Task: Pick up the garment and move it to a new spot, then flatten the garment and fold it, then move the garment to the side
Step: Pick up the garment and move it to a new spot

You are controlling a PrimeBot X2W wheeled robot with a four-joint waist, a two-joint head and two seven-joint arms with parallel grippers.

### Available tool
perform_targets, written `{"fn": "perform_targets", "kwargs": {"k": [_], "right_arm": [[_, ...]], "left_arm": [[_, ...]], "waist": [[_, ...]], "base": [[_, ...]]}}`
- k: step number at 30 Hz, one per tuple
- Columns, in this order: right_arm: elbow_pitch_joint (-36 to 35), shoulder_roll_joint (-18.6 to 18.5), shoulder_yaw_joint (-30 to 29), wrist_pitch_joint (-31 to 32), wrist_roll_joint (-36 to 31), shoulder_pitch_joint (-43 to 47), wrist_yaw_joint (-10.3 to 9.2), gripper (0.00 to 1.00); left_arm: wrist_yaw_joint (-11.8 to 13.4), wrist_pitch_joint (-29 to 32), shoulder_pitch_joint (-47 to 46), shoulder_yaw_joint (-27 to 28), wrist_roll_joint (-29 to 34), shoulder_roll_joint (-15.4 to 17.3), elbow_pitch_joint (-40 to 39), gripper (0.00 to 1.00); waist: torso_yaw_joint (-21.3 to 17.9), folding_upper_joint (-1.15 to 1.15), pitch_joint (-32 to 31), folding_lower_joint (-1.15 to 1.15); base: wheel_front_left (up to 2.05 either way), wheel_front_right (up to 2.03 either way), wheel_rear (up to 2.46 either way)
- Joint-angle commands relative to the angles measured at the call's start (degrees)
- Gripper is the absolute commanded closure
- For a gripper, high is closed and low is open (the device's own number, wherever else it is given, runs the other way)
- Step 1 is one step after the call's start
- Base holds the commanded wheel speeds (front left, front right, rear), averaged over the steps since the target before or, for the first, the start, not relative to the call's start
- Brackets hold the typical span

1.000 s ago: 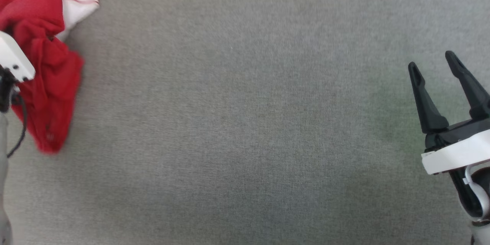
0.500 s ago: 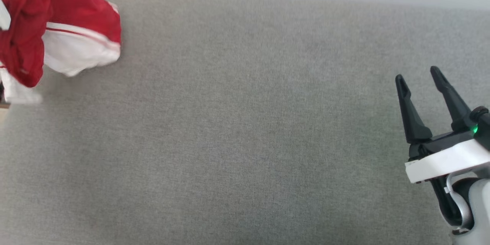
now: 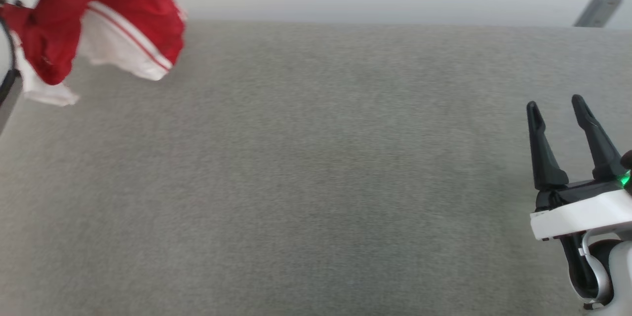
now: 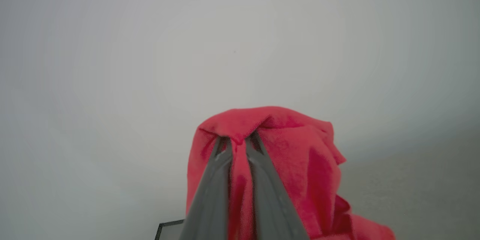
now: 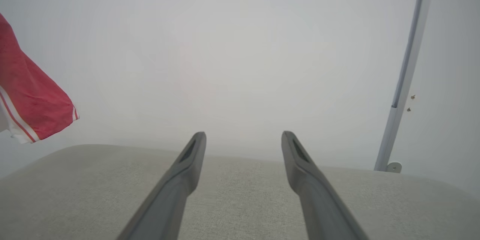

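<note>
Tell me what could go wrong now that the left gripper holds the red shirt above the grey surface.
The left gripper pinches only a small fold of the garment; the bunched cloth might slip out.
The garment hangs near the far left corner of the grey surface; released here, it may land crumpled or partly off the edge.
The right gripper stands open, far to the right, too distant to help.

in your head view the garment (image 3: 54,34) hangs over the bench's (image 3: 316,182) far left corner, cut off by the top and left edges, its white hem smeared. in the left wrist view the left gripper's (image 4: 237,140) fingertips are buried in a red fold, and the cloth runs off the bottom edge. the right gripper's (image 3: 554,102) wrist is cut by the right edge.
</note>
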Motion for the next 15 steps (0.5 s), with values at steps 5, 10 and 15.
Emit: {"fn": "perform_targets", "kwargs": {"k": [5, 10, 15], "right_arm": [[0.00, 1.02, -1.16, -0.91, -0.29, 0.47, -0.02, 0.00], [0.06, 1.99, -2.29, -1.55, -0.32, 0.65, -0.02, 0.00], [1.02, 3.00, -2.17, -2.60, 0.13, 0.42, -0.02, 0.00]], "left_arm": [[0.38, 6.28, 3.20, -0.66, -2.51, 0.72, -10.81, 1.00], [2.05, 12.79, 6.15, -2.00, -4.69, -0.30, -21.35, 1.00], [4.81, 20.63, 12.12, -6.14, -7.08, -3.00, -31.77, 1.00]], "waist": [[-4.72, 0.00, -0.54, 0.00], [-8.57, 0.00, 0.16, 0.00], [-12.61, 0.00, 1.59, 0.00]], "base": [[0.00, 0.00, 0.00], [0.00, 0.00, 0.00], [0.00, 0.00, 0.00]]}}
